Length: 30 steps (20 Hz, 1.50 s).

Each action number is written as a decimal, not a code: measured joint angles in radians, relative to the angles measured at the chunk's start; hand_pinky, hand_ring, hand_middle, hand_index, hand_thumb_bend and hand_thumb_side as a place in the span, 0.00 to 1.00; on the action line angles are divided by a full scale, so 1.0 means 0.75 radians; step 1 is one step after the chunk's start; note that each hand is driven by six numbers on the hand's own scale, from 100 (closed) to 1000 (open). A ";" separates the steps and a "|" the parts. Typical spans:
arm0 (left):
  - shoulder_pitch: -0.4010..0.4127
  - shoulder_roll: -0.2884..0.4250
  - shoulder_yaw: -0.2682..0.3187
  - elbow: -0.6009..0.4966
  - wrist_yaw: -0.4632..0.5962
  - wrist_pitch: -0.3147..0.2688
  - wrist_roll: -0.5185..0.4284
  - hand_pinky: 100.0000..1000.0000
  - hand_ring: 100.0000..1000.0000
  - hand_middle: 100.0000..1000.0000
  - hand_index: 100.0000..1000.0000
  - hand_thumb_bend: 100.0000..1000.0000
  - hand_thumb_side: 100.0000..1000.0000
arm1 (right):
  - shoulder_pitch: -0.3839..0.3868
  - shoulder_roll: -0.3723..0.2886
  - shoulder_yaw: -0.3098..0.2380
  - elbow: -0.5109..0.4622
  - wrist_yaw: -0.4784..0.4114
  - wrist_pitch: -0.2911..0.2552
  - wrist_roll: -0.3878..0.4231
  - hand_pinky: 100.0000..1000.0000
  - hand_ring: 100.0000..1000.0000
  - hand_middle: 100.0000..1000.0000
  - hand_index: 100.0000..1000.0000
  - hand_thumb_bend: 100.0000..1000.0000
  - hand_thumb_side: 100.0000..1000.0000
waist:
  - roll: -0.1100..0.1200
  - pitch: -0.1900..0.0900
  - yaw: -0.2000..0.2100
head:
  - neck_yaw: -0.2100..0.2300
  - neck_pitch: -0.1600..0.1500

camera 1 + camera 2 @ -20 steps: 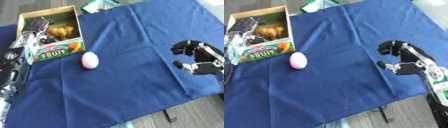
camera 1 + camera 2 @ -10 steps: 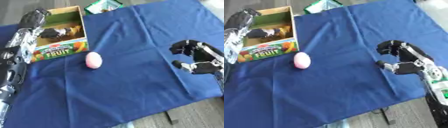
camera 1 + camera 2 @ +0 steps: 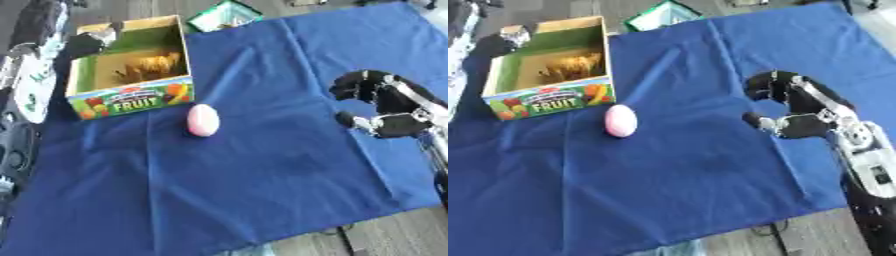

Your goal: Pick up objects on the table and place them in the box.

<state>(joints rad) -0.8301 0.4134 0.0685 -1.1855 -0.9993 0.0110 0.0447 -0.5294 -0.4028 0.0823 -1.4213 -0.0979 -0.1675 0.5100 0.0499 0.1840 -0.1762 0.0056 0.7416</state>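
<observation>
One pink egg-shaped object (image 3: 202,120) lies on the blue cloth (image 3: 262,165) covering the table, just in front of the open fruit box (image 3: 131,97). At the box's far left corner the left hand (image 3: 87,42) shows blurred; its fingers cannot be told. Well to the right, the right hand (image 3: 785,107) hovers with fingers curled, holding nothing.

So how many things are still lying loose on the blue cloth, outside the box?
1: a pink egg-shaped object on the blue cloth, just in front of the fruit box. The left arm at the left edge may hide others.
</observation>
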 measured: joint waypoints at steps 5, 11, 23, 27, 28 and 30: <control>0.089 0.014 -0.026 -0.184 0.114 0.038 -0.017 0.76 0.57 0.62 0.70 0.27 0.70 | -0.092 0.020 0.031 0.047 0.036 -0.018 -0.004 0.77 0.79 0.58 0.77 0.40 0.12 | -0.015 -0.002 0.060 | -0.022 0.008; 0.194 0.014 -0.067 -0.383 0.235 0.076 -0.014 0.75 0.55 0.60 0.69 0.24 0.67 | -0.215 0.052 0.086 0.119 0.137 -0.080 0.000 0.77 0.80 0.60 0.76 0.41 0.13 | -0.030 -0.002 0.134 | -0.047 0.013; 0.387 -0.049 -0.087 -0.783 0.482 0.240 -0.053 0.74 0.53 0.58 0.66 0.19 0.69 | -0.326 0.136 0.163 0.367 0.378 -0.217 0.052 0.77 0.81 0.62 0.76 0.42 0.12 | -0.035 0.006 0.260 | -0.111 0.031; 0.444 -0.086 -0.080 -0.892 0.562 0.312 -0.075 0.74 0.53 0.58 0.66 0.19 0.70 | -0.327 0.160 0.171 0.440 0.458 -0.256 0.062 0.77 0.81 0.62 0.75 0.42 0.12 | -0.035 0.011 0.292 | -0.135 0.031; 0.455 -0.093 -0.077 -0.912 0.583 0.326 -0.078 0.74 0.53 0.58 0.66 0.19 0.70 | -0.326 0.164 0.171 0.457 0.479 -0.265 0.064 0.77 0.81 0.62 0.75 0.42 0.12 | -0.035 0.013 0.295 | -0.140 0.031; 0.474 -0.097 -0.068 -0.944 0.623 0.348 -0.081 0.74 0.53 0.57 0.66 0.19 0.70 | -0.320 0.172 0.172 0.487 0.519 -0.284 0.067 0.77 0.81 0.61 0.75 0.42 0.12 | -0.035 0.017 0.300 | -0.149 0.031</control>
<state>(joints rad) -0.4746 0.3404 0.0174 -1.8933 -0.5318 0.2719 -0.0157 -0.7695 -0.2739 0.2112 -1.0563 0.2911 -0.3808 0.5605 0.0238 0.1966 0.0489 -0.1062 0.7650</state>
